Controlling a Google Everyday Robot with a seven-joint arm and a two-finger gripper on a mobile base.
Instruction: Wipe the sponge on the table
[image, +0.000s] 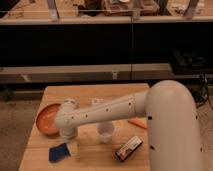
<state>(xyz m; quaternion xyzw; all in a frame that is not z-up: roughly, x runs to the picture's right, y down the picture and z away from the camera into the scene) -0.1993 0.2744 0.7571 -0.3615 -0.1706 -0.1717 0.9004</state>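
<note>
The deep-blue sponge lies flat on the light wooden table near its front left corner. My white arm reaches from the right across the table and bends down beside the orange bowl. My gripper hangs at the arm's end, low over the tabletop, right against the sponge's right edge. I cannot make out whether it touches or holds the sponge.
An orange bowl sits at the table's left edge behind the sponge. A white cup stands mid-table. A black-and-white box lies front right, an orange stick-like item behind it. Dark shelving runs behind the table.
</note>
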